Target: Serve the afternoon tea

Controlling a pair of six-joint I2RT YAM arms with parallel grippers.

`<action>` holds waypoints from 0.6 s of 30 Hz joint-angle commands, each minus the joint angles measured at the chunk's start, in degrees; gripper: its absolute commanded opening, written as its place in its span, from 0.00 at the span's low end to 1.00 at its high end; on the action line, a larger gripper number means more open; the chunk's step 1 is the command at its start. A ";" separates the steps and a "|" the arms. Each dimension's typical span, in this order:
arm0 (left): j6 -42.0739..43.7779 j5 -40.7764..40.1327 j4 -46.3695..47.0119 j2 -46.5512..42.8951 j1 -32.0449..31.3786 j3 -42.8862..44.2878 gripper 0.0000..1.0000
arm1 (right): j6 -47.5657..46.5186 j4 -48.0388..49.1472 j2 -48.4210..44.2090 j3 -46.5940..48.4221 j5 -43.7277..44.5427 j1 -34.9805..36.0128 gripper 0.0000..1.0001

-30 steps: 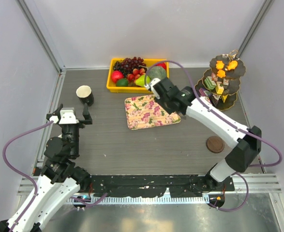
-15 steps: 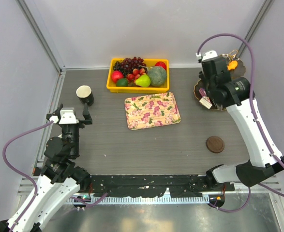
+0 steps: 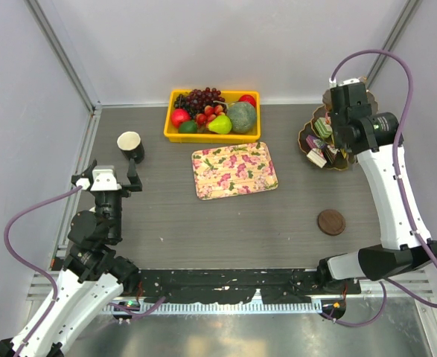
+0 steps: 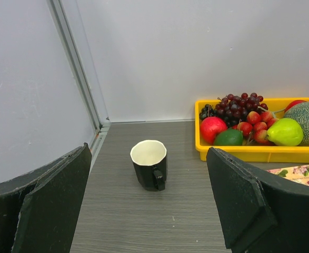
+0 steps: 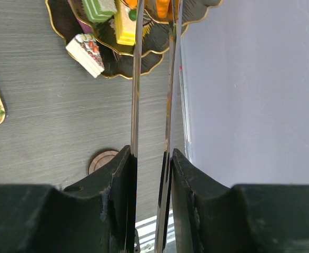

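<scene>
Three-tier stand (image 5: 123, 62), dark with gold rims, stands at the far right corner of the grey table (image 3: 203, 223), and the right arm (image 3: 386, 186) reaches over it from above. A yellow crate (image 3: 171, 134) of fruit sits at the far middle, with a floral tray (image 3: 234, 171) just in front. The right gripper (image 5: 150, 158) is clamped on thin metal tongs (image 5: 135, 95), whose blades stretch across the tiers, tips out of view. The left gripper (image 3: 105, 178) has its fingers spread wide, holding nothing, facing the black cup (image 4: 150, 164), which stands upright and apart from it. A brown disc (image 3: 331, 222) lies near right. Cake pieces (image 5: 86, 47) lie on the lower tiers; orange pastry (image 5: 162, 7) shows between the blades
</scene>
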 commanded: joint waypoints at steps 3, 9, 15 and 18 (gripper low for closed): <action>-0.09 0.22 2.00 0.01 -0.18 0.63 0.99 | 1.26 0.93 0.83 1.37 -2.52 -4.70 0.35; -0.09 0.22 2.00 -0.07 -0.09 0.71 0.99 | 1.17 2.16 2.49 1.28 -5.33 -6.82 0.36; 0.00 0.13 2.00 -0.16 -0.18 0.71 0.99 | 0.91 3.83 3.99 0.32 -5.77 -8.05 0.39; -0.09 0.13 2.08 -0.25 -0.18 0.63 0.99 | 0.82 4.54 4.34 -0.21 -5.34 -9.10 0.39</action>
